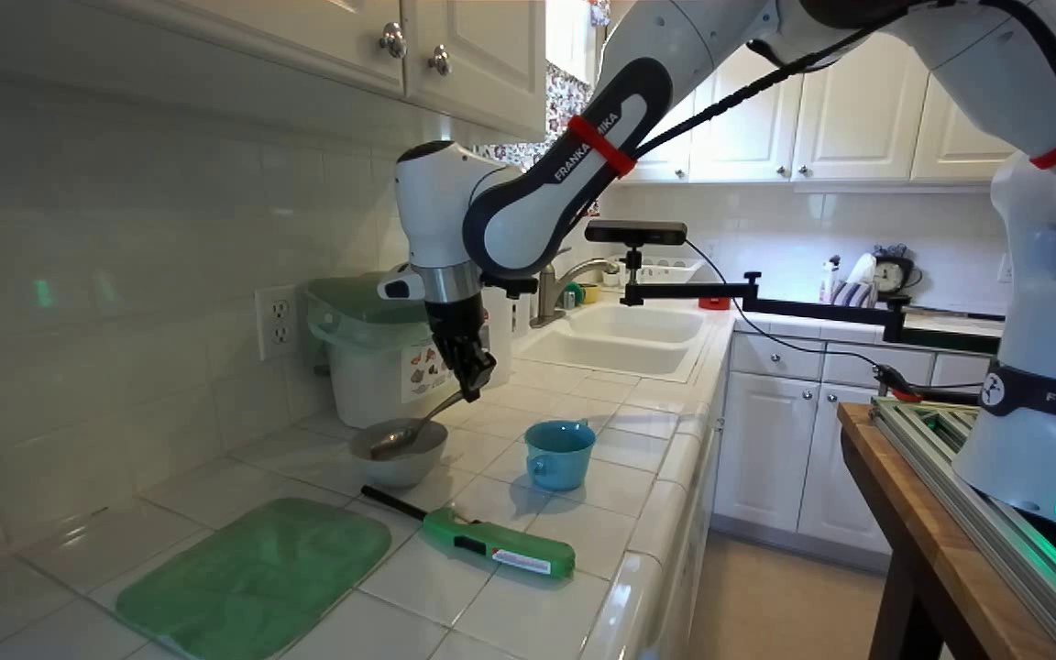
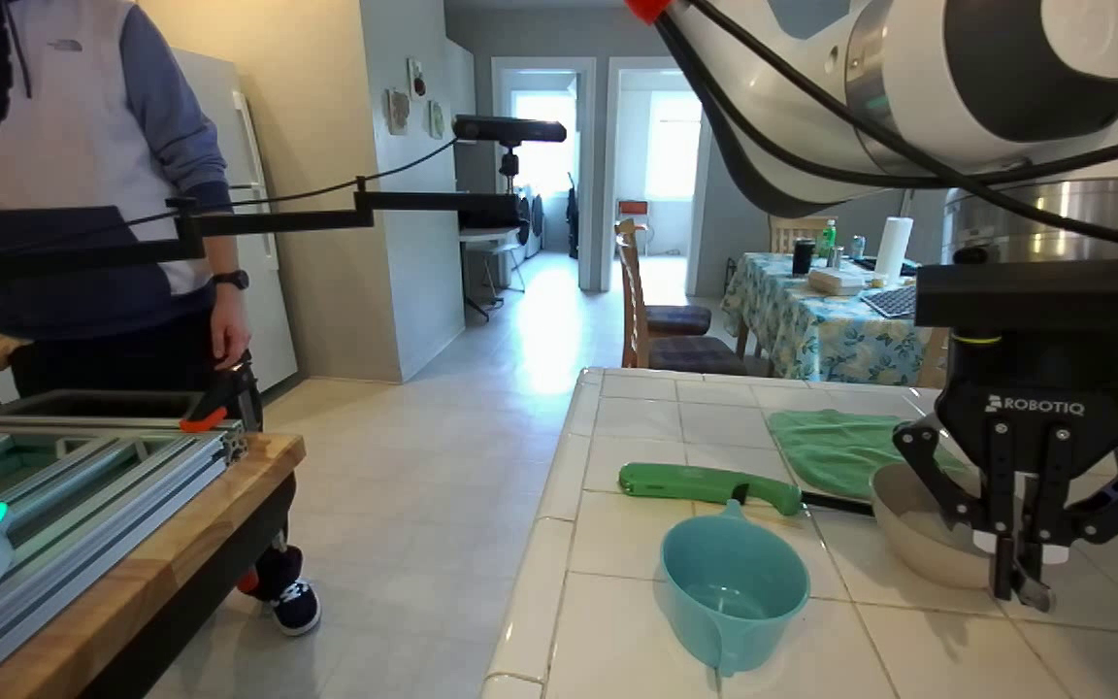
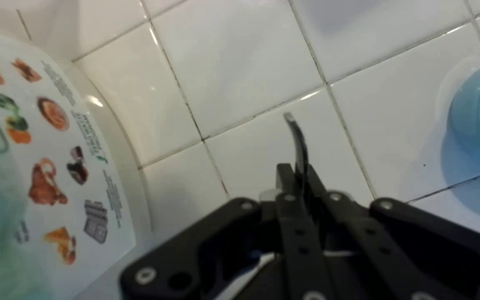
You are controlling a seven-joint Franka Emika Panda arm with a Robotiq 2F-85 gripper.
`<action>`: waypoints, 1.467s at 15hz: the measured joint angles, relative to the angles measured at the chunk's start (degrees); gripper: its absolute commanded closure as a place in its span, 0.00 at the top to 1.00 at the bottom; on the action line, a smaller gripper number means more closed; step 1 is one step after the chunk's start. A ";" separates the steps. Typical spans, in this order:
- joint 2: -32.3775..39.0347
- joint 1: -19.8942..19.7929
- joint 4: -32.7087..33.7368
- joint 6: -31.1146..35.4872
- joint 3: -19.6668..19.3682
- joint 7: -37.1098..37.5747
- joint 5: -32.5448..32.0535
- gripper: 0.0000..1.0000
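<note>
One bench, white-tiled, with one sink of two basins toward its far end. One arm, white and black, extended over it. One pincer, two-fingered, closed with its tips pinching the slim handle of one metal spoon; the handle's end projects beyond the tips in the wrist view.

Handling: the spoon leans, its head inside the bowl; whether it touches the bottom cannot be told. By judgement, the step in hand wants a firm pinch, since so thin a handle could swivel, and small, slow movements, lest the head drag or tip the bowl. The head is best raised clear of the rim before any sideways travel, with room left for the bin and the cup, which lie to either side in the wrist view.

Counted on the bench, by size:
- Bin: one, white, green-lidded, near the bowl.
- Green cloth: one, lying flat.
- Bowl: one, pale, upright.
- Cup: one, blue, upright, apart from the bowl.
- Lighter: one, green, its dark nozzle ending just beside the bowl.
- Spoon: one, tilted, between bowl and pincer.
</note>
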 measured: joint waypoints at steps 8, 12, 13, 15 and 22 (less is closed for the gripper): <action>-0.42 0.29 0.00 0.02 -0.01 1.09 -0.06 0.90; -0.64 0.54 -0.01 0.07 -0.01 1.47 -0.11 1.00; -0.76 0.62 -0.05 0.07 0.07 1.47 -0.11 1.00; -1.40 0.64 -0.59 0.24 0.60 1.47 -0.01 1.00; -7.10 -0.12 -9.42 0.57 2.56 1.25 1.89 1.00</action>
